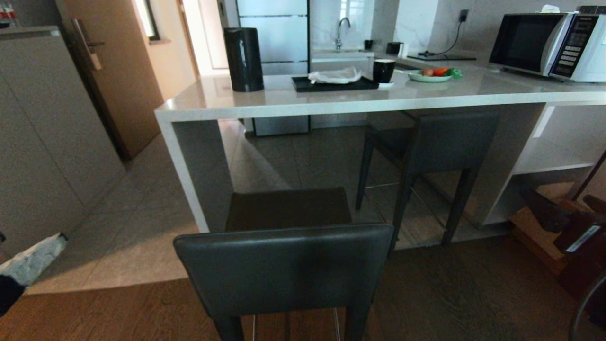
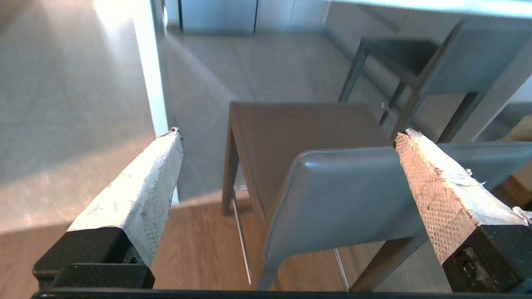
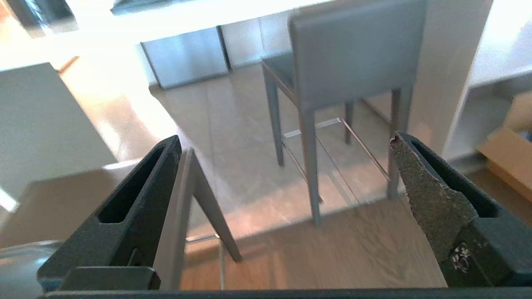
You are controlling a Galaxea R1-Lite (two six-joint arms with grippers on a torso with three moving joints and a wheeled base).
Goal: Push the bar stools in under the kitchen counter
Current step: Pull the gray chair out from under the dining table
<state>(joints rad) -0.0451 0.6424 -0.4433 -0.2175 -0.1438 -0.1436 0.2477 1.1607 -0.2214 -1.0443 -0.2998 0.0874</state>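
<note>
One bar stool stands out in front of the kitchen counter, its dark backrest toward me and its seat at the counter's end leg. A second bar stool is tucked under the counter to the right. In the left wrist view my left gripper is open and empty, a short way behind the near stool's backrest, touching nothing. My right gripper is also open and empty. It faces the tucked stool, with a leg of the near stool beside one finger.
On the counter stand a black cylinder, a black tray, a mug, a plate of vegetables and a microwave. A tall cabinet is on the left. Cardboard boxes sit low on the right.
</note>
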